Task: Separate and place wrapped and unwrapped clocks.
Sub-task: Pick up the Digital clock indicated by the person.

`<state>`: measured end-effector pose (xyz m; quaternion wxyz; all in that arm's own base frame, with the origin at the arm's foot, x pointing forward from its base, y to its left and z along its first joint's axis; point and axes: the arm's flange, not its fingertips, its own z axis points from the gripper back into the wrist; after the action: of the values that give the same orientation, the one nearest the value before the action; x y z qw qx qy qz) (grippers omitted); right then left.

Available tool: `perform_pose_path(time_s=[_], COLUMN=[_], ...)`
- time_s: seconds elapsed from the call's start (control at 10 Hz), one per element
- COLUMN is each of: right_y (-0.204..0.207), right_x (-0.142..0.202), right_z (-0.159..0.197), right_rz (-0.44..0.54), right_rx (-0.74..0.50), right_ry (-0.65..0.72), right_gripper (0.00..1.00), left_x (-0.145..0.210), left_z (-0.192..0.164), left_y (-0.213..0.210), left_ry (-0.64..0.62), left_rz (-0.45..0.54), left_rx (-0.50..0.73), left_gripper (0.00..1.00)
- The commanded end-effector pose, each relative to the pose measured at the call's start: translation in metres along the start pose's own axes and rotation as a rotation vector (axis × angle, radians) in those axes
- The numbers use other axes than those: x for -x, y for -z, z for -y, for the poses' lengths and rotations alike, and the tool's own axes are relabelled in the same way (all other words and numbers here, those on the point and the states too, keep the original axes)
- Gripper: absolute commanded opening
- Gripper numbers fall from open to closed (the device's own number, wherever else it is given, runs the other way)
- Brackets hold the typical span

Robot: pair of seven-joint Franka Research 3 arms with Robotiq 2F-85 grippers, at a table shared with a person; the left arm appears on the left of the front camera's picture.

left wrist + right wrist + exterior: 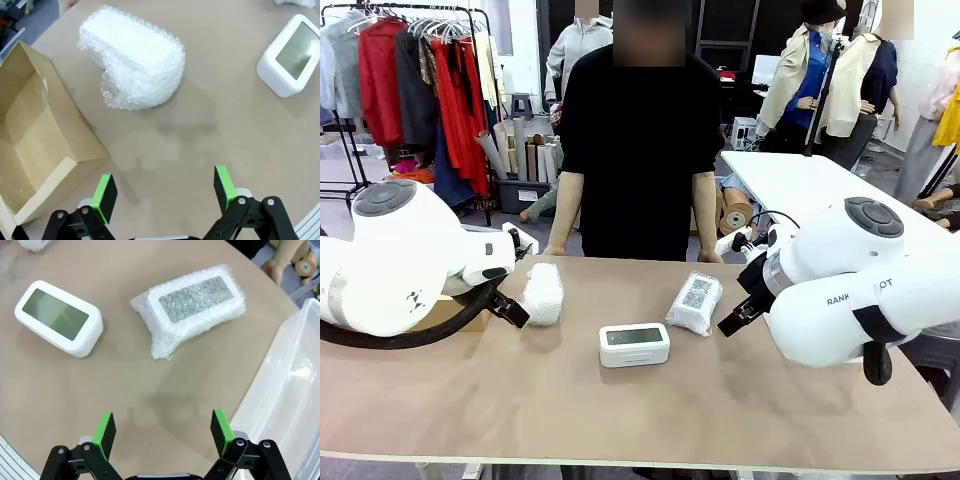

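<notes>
Your tan table [620, 420] sits in a room with a clothes rack [420, 70] at the back, and a person in black [635, 150] stands at its far edge. The bare white clock [634, 345] lies near the middle of the table, screen up. To its left you have the plain bubble-wrap bundle [543, 293], just beside the left arm's wrist. To its right, slightly farther back, lies the bubble-wrapped clock [694, 302], screen facing up.

In your left wrist view, the left jaws stand wide apart with the green pads [105, 196] empty over bare table. The plain bundle is ahead of them and an open cardboard box [35, 135] lies to one side.

Your right jaws are equally wide, pads [220, 429] holding nothing. The wrapped clock and the bare clock are ahead of them, and a clear plastic bin [290, 390] is alongside.
</notes>
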<state>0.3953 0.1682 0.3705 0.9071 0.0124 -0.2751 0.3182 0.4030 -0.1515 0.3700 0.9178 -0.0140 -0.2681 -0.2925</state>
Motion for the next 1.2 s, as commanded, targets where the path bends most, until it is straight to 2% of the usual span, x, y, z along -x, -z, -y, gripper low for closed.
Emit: perform_pose_path(time_s=[0.0,1.1], right_y=[-0.0001,-0.0001], right_x=[0.0000,0.0000], right_z=[0.0000,0.0000], right_rz=[0.000,0.000], right_rx=[0.000,0.000], right_ry=[0.000,0.000], right_gripper=[1.00,1.00], left_x=[0.0000,0.0000], left_z=[0.0000,0.0000], left_y=[-0.0001,-0.0001], left_ry=[0.000,0.000], left_rz=[0.000,0.000], left_rx=[0.000,0.000], left_gripper=[1.00,1.00])
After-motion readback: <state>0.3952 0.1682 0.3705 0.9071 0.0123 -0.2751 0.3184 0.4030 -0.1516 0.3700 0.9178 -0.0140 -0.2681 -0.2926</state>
